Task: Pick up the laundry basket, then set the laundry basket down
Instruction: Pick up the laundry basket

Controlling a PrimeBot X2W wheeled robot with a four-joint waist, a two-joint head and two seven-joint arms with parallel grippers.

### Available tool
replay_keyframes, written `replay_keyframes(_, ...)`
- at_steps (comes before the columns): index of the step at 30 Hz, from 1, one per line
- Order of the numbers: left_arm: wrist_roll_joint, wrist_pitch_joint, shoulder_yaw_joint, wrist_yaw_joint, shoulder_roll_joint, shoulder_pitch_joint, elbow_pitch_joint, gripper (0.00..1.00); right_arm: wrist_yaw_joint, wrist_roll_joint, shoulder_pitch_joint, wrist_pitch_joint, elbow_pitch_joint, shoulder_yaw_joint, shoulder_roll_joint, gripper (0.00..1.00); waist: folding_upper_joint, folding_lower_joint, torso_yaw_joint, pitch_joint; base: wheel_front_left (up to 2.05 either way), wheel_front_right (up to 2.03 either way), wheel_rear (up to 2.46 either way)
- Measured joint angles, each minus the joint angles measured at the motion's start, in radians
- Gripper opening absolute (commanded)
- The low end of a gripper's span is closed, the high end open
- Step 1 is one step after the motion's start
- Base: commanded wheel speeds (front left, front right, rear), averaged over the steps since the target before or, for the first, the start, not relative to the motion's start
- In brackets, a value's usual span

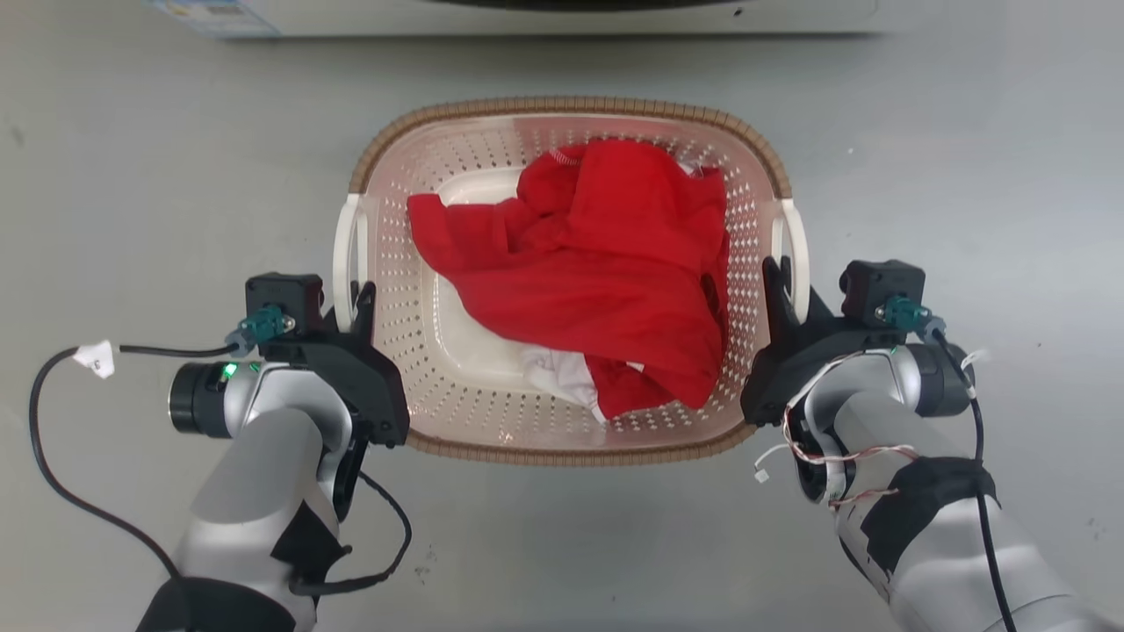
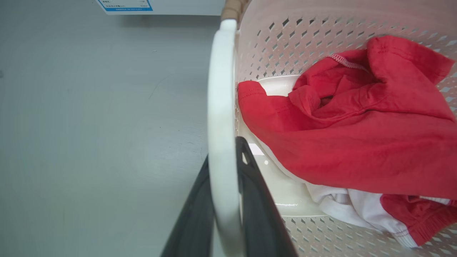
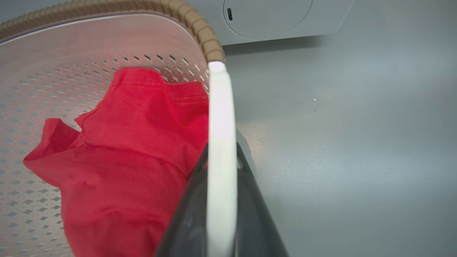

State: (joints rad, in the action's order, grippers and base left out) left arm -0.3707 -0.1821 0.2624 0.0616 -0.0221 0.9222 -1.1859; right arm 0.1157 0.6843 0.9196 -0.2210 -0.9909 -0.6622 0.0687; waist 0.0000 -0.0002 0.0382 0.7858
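The laundry basket (image 1: 571, 107), cream with perforated walls and a brown woven-look rim, sits in the middle of the head view over the grey floor. I cannot tell whether it rests on the floor. It holds a red garment (image 1: 606, 263) lying over a white one (image 1: 562, 369). My left gripper (image 1: 356, 294) is shut on the basket's left white handle (image 2: 221, 107), with one dark finger (image 2: 257, 192) on each side of it. My right gripper (image 1: 781, 272) is shut on the right white handle (image 3: 221, 107) in the same way, a finger (image 3: 250, 214) on each side.
A white washer base (image 1: 527, 17) with a blue label (image 1: 215, 16) runs along the top edge, just beyond the basket. Grey floor (image 1: 132, 175) lies open to both sides. A black cable (image 1: 53, 456) loops from my left wrist.
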Motion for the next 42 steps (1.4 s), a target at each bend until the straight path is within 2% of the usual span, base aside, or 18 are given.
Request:
replay_keyframes(14,-0.089,-0.004,0.098,-0.002,-0.004,-0.153,-0.013,0.0,0.008,0.111,-0.144,0.002,-0.012,-0.105,0.0,0.0,0.0,-0.0001,-0.034,-0.19,0.0,0.0,0.0)
replay_keyframes(23,-0.155,0.005,0.162,-0.018,-0.007,-0.257,-0.005,0.0,0.009,0.173,-0.235,0.018,-0.023,-0.161,-0.001,0.0,-0.0001,0.0,-0.045,-0.324,0.0,0.0,0.0)
replay_keyframes(42,-0.242,0.118,0.309,-0.06,-0.017,-0.453,0.011,0.0,0.017,0.296,-0.422,0.124,-0.032,-0.283,-0.001,0.0,-0.0002,0.0,-0.057,-0.592,0.0,0.0,0.0)
